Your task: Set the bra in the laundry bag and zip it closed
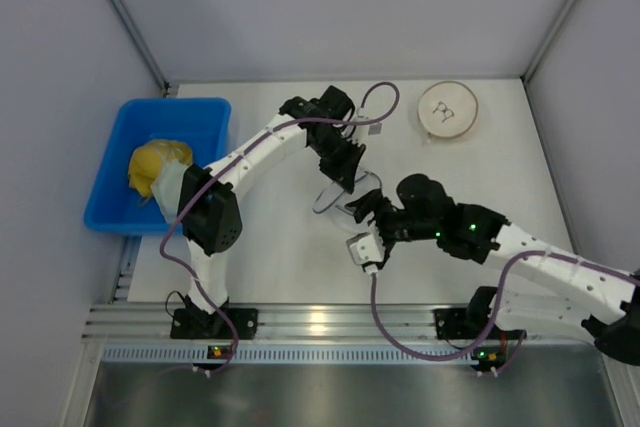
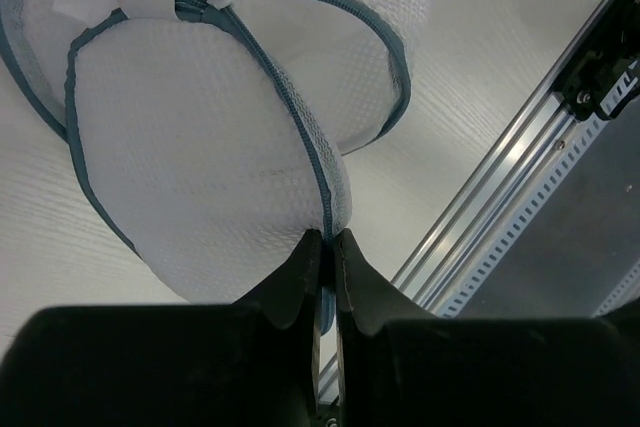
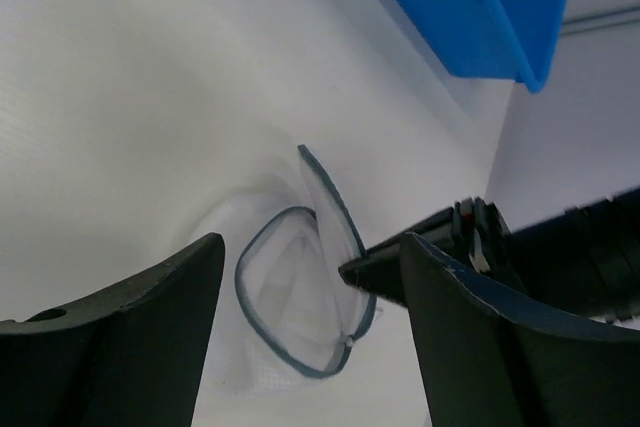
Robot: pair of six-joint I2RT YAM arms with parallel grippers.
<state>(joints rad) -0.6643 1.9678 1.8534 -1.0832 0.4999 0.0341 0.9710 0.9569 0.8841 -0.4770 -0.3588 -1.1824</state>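
Left claw (image 2: pixel 327 247) is clenched on the teal zipper rim of the laundry bag (image 2: pixel 200 137) mid-counter, likely anchoring it so the zip can run. Right claw (image 3: pixel 310 247) is spread wide, empty, just beside the bag. Bra not visible, maybe inside, can't tell. White counter (image 1: pixel 270 257), grey walls, blue bin (image 1: pixel 110 202) with yellow cloth (image 1: pixel 152 165) far left.

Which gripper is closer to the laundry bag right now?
Left. The left gripper pinches the zipper rim of the laundry bag; the right gripper hangs open facing it, apparently not touching.
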